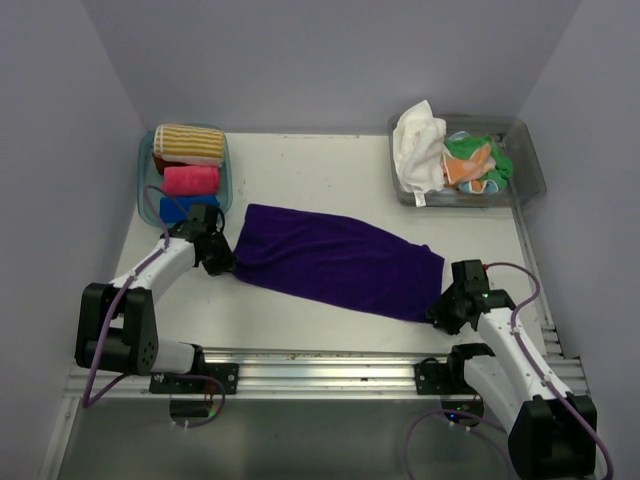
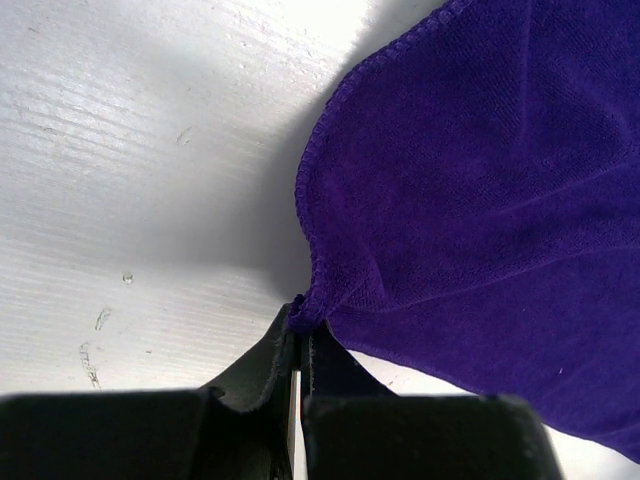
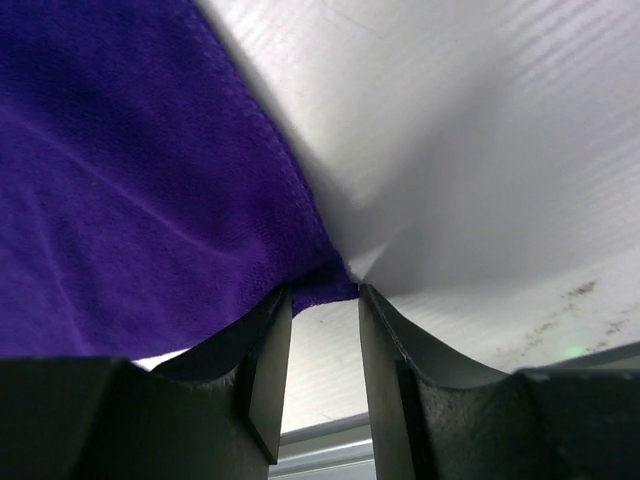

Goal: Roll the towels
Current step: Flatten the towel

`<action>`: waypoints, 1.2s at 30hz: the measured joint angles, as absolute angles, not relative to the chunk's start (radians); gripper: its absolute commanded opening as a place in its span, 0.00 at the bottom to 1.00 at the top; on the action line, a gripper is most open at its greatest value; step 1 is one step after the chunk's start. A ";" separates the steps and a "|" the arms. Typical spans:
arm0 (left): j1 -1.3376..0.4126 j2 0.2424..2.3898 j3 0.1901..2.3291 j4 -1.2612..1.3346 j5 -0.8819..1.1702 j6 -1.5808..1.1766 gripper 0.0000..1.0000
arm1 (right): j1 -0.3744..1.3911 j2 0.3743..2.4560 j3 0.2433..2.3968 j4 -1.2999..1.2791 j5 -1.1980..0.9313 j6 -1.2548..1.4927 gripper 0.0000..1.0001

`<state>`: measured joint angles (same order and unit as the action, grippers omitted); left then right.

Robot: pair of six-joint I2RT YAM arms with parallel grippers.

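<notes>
one purple towel [image 1: 335, 262] spread on white table [image 1: 300, 170], pale walls [image 1: 330, 60] around.

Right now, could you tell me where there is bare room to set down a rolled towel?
Bare table lies at the back between the left tub and right tub, behind the purple towel. A second strip runs in front of it, near the rail. Crowded: the towel's ends, where the left gripper pinches one corner and the right gripper flanks the other.
</notes>
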<state>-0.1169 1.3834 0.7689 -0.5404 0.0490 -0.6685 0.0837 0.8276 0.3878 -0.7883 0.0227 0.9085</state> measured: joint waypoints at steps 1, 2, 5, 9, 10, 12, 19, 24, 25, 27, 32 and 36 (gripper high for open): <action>-0.117 1.383 0.769 -0.540 0.050 -0.669 0.00 | 0.084 0.831 0.386 -0.771 0.016 0.909 0.38; -0.117 1.383 0.769 -0.540 0.051 -0.669 0.00 | 0.084 0.831 0.384 -0.760 0.012 0.909 0.40; -0.117 1.383 0.770 -0.540 0.055 -0.669 0.00 | 0.084 0.830 0.379 -0.727 0.006 0.911 0.50; -0.117 1.383 0.771 -0.540 0.058 -0.669 0.00 | 0.084 0.830 0.376 -0.688 0.000 0.915 0.53; -0.117 1.383 0.771 -0.540 0.059 -0.669 0.00 | 0.084 0.830 0.376 -0.684 0.001 0.916 0.53; -0.117 1.383 0.771 -0.540 0.060 -0.669 0.00 | 0.084 0.828 0.376 -0.679 0.001 0.916 0.54; -0.117 1.383 0.771 -0.540 0.060 -0.669 0.00 | 0.087 0.694 0.376 -0.734 0.040 0.917 0.52; -0.117 1.383 0.771 -0.540 0.062 -0.669 0.00 | 0.087 0.632 0.385 -0.772 0.062 0.915 0.58; -0.117 1.383 0.771 -0.540 0.064 -0.669 0.00 | 0.088 0.653 0.387 -0.772 0.060 0.915 0.58; -0.117 1.383 0.771 -0.540 0.065 -0.669 0.00 | 0.089 0.712 0.387 -0.771 0.058 0.912 0.58; -0.117 1.383 0.771 -0.540 0.066 -0.669 0.00 | 0.097 0.798 0.385 -0.760 0.054 0.904 0.54; -0.117 1.383 0.771 -0.540 0.066 -0.669 0.00 | 0.112 0.825 0.386 -0.736 0.054 0.896 0.40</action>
